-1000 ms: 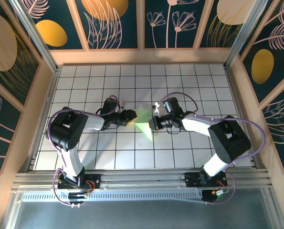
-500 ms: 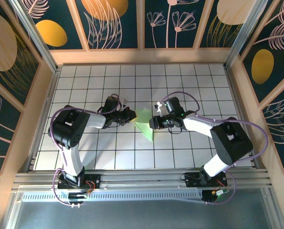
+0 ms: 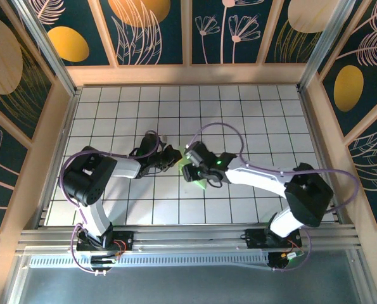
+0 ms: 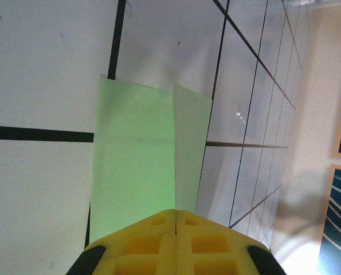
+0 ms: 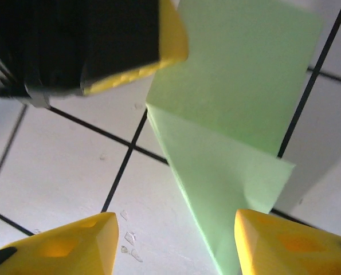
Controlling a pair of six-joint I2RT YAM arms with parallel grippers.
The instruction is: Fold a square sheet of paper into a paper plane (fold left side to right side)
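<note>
The square sheet of paper (image 3: 191,174) lies mid-table as a pale green folded shape with a pointed flap (image 5: 227,189). My left gripper (image 3: 173,157) is shut on its left edge. In the left wrist view the centre crease of the paper (image 4: 136,166) runs straight into the closed yellow fingertips (image 4: 175,215). My right gripper (image 3: 197,169) hovers over the paper and hides part of it from above. It stands open (image 5: 176,246), with the pointed flap lying between its fingers, closer to the right finger (image 5: 290,243). The left finger (image 5: 136,40) shows at the paper's lower left.
The white tiled table (image 3: 258,120) is boxed in by wooden walls (image 3: 188,74) at the back and both sides. A metal rail (image 3: 188,237) runs along the near edge. A few tiny flakes (image 5: 124,240) lie on the tile beside the paper.
My right arm swung left from beside the paper to over it, and its jaws opened. My left gripper closed on the paper's left edge and stayed there.
</note>
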